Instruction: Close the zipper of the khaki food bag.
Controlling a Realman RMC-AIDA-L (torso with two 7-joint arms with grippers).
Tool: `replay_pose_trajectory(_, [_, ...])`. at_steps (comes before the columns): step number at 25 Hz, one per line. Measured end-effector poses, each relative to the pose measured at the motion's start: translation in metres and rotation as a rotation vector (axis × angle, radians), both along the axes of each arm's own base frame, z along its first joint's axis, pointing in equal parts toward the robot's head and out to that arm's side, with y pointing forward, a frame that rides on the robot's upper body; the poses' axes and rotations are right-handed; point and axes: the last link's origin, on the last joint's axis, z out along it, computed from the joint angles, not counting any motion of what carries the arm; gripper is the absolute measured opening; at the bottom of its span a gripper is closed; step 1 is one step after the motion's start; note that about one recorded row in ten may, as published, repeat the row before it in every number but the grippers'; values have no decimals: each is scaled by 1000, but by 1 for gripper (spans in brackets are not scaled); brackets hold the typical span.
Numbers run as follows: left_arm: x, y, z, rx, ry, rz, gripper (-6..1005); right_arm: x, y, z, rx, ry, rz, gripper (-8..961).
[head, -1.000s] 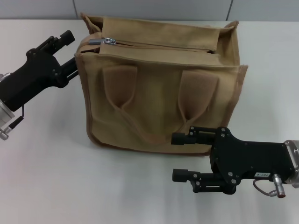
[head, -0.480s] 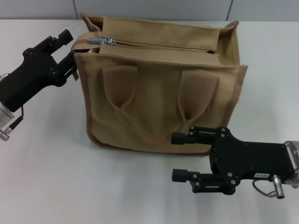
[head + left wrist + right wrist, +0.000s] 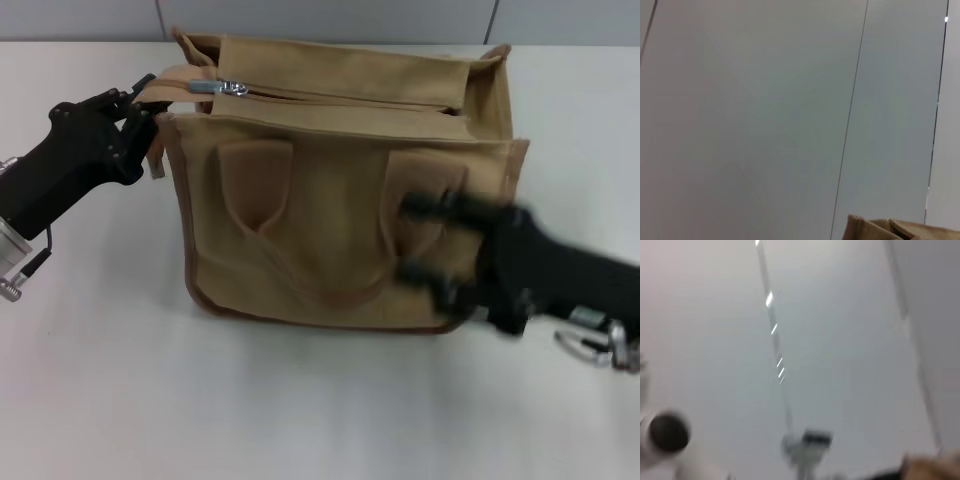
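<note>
The khaki food bag [image 3: 340, 200] stands upright on the white table in the head view. The zipper [image 3: 350, 98] runs along its top panel, and its silver pull tab [image 3: 222, 88] lies at the left end. My left gripper [image 3: 143, 105] is at the bag's upper left corner, closing on the tan fabric end tab [image 3: 172, 76] there. My right gripper [image 3: 408, 238] is motion-blurred in front of the bag's front face near the right handle [image 3: 425, 185], with its fingers apart and empty. A corner of the bag shows in the left wrist view [image 3: 900, 227].
The white table [image 3: 110, 380] stretches around the bag, with a grey wall [image 3: 330, 18] behind it. The wrist views show mostly wall panels. The bag's left handle [image 3: 258, 185] hangs flat against the front face.
My left gripper began closing on the bag's left end tab. My right arm swung up from the table to the bag's front face.
</note>
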Motion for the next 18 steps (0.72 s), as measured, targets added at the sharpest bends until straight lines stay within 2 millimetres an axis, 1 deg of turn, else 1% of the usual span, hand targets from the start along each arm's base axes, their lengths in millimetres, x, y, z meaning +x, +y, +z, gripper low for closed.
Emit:
replay_pose_trajectory(4, [2, -1, -2, -8, -15, -9, 216, -6, 12, 11, 156, 117, -52, 712])
replay_pose_trajectory(5, [3, -2, -2, -10, -19, -12, 118, -9, 16, 13, 184, 131, -48, 712])
replay_pose_trajectory(6, [4, -2, -3, -12, -24, -16, 19, -17, 26, 18, 239, 153, -35, 712])
replay_pose_trajectory(7, [5, -3, -2, -13, -29, -22, 20, -17, 26, 18, 239, 153, -35, 712])
replay_pose_trajectory(9, [8, -5, -3, -19, -48, -47, 21, -24, 39, 23, 318, 164, -23, 712])
replay_pose_trajectory(11, [12, -8, -4, -26, -68, -63, 22, -33, 53, 27, 429, 152, -3, 712])
replay_pose_trajectory(13, [14, -8, -6, -30, -79, -68, 24, -42, 64, 25, 536, 105, 50, 711])
replay_pose_trajectory(15, [14, -8, -7, -31, -81, -70, 25, -51, 71, 18, 635, 35, 142, 711])
replay_pose_trajectory(18, [14, -8, -7, -34, -83, -69, 27, -58, 74, 4, 768, -70, 270, 711])
